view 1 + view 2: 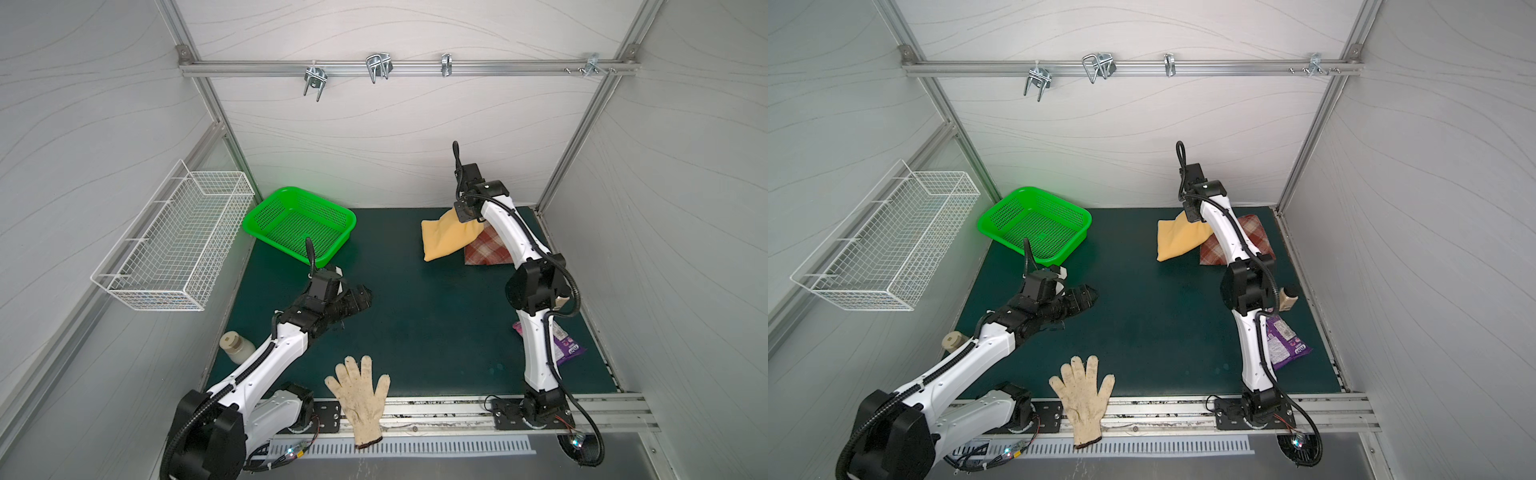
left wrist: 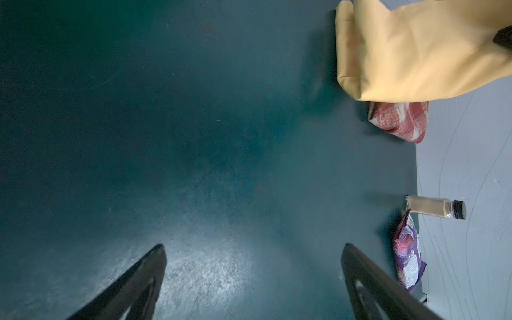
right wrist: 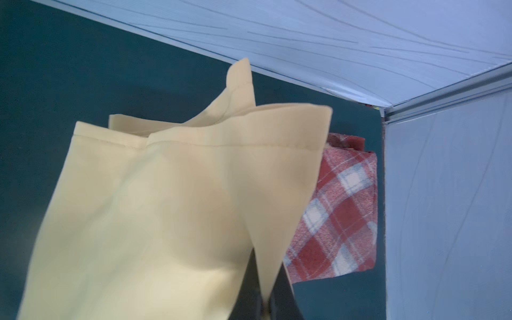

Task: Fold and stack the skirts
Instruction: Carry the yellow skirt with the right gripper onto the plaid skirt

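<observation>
Green basket (image 1: pixel 270 208) and wall-hung wire basket (image 1: pixel 174 237): only bare mesh showing. Mustard skirt (image 1: pixel 444 239), smooth and hemmed, hangs from right gripper (image 3: pixel 266 277), which is pinched tight on its corner. It overlaps plaid skirt (image 1: pixel 486 249), folded square at the far right corner of the mat (image 1: pixel 415 311). Left gripper (image 2: pixel 253 246) is spread wide, holding nothing.

Place: a robotics lab test cell.
Enclosure: pale grey panel walls (image 1: pixel 374 137) set in an aluminium profile frame (image 1: pixel 582 137), boxing in one small work surface.
Surface: a dark green mat (image 1: pixel 415 316).
Machines: a left arm (image 1: pixel 266 365) and a right arm (image 1: pixel 536 353), white and black, bolted to a metal rail (image 1: pixel 436 411) at the front edge.
Electronics: bare wiring and a lit board (image 1: pixel 291 451) beside a slotted cable duct (image 1: pixel 415 448).
Fixtures: metal hooks (image 1: pixel 377 66) on a crossbar (image 1: pixel 415 67); a white wire basket (image 1: pixel 178 249) on the side wall.
Props: unrelated items, among them a mustard skirt (image 1: pixel 444 241), plaid skirt (image 1: pixel 488 249), glove (image 1: pixel 359 395), purple packet (image 1: pixel 569 351) and green basket (image 1: pixel 299 224).
</observation>
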